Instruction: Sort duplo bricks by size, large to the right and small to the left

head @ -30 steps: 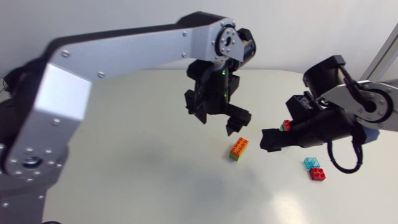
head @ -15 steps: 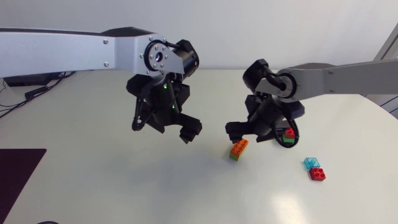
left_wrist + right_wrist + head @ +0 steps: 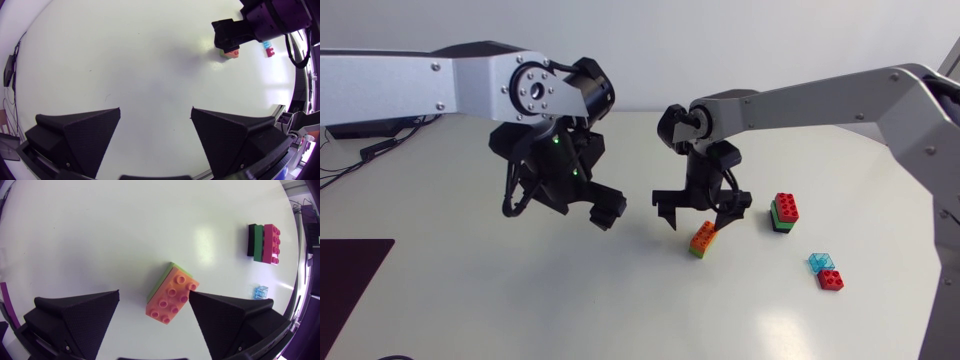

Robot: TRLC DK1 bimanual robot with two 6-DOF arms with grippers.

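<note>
the orange brick [image 3: 171,299], stacked on a green brick [image 3: 161,280], lies mid-tabletop under my right pincer [image 3: 701,214], which is released with its fingers spread either side. the red stack [image 3: 784,213] and small bricks [image 3: 826,272] lie toward the right edge. my left pincer [image 3: 156,109], released, hangs over open tabletop [image 3: 125,55] to the left.

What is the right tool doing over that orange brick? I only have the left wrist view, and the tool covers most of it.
Observer: The right tool is open, with the orange brick below and between its fingers, not gripped.
Operator: Is it a single brick?
Observer: No, the eight-stud orange brick sits on a green brick.
Operator: Anything hidden behind the tool?
Observer: Yes, a red, green and black stack stands apart from the orange brick.
</note>
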